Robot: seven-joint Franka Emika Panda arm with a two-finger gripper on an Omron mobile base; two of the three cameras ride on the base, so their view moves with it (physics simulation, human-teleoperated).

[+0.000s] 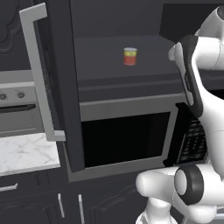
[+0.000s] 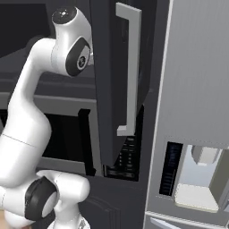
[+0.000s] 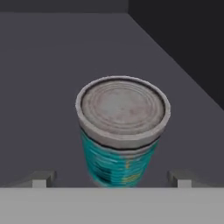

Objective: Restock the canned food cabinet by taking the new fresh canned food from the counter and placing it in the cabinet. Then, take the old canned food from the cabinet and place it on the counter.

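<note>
old canned food (image 3: 120, 131) | standing upright on the cabinet (image 3: 52, 65) shelf, just ahead of my end effector (image 3: 112, 180) and centred between its fingertips | my end effector is gaping fully wide, gripping nothing | new fresh canned food (image 1: 130, 56) is sitting on the same shelf

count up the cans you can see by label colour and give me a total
Red-orange label: 1, the new fresh canned food, upright on the cabinet shelf.
Teal label: 1, the old canned food, upright on a dark shelf in front of the open claw.
Total: 2 cans.
</note>
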